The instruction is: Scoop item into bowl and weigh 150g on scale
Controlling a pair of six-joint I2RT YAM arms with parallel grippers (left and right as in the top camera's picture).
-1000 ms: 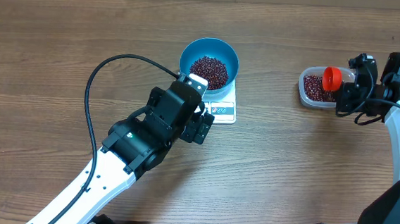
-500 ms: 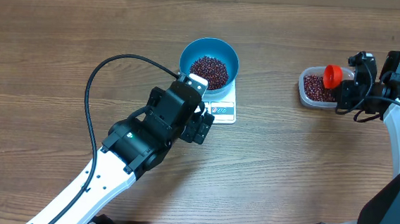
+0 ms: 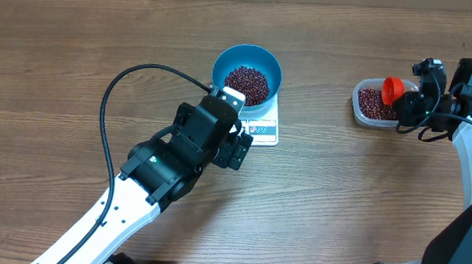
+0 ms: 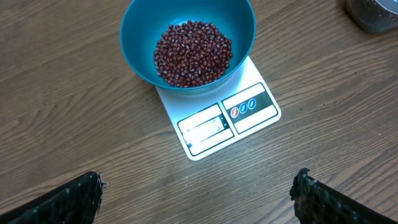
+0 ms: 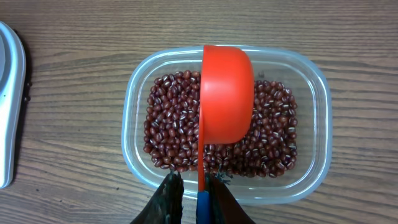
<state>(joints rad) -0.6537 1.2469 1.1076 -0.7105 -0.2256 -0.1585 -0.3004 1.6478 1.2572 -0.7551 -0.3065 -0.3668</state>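
The teal bowl stands on the white scale and holds a heap of dark red beans. My left gripper hovers over bare wood just in front of the scale, open wide and empty. At the right, a clear tub holds more beans. An orange scoop lies on its side in that tub. My right gripper is at the tub's near rim, jaws slightly apart. The scoop's handle touches only the right finger.
The left arm's black cable loops over the wood left of the bowl. The scale's rounded edge shows at the far left of the right wrist view. Bare wooden tabletop lies between scale and tub.
The right gripper's jaws have parted a little from the scoop handle, and the wrist shifted slightly away from the tub. Left arm, bowl and scale are unchanged.
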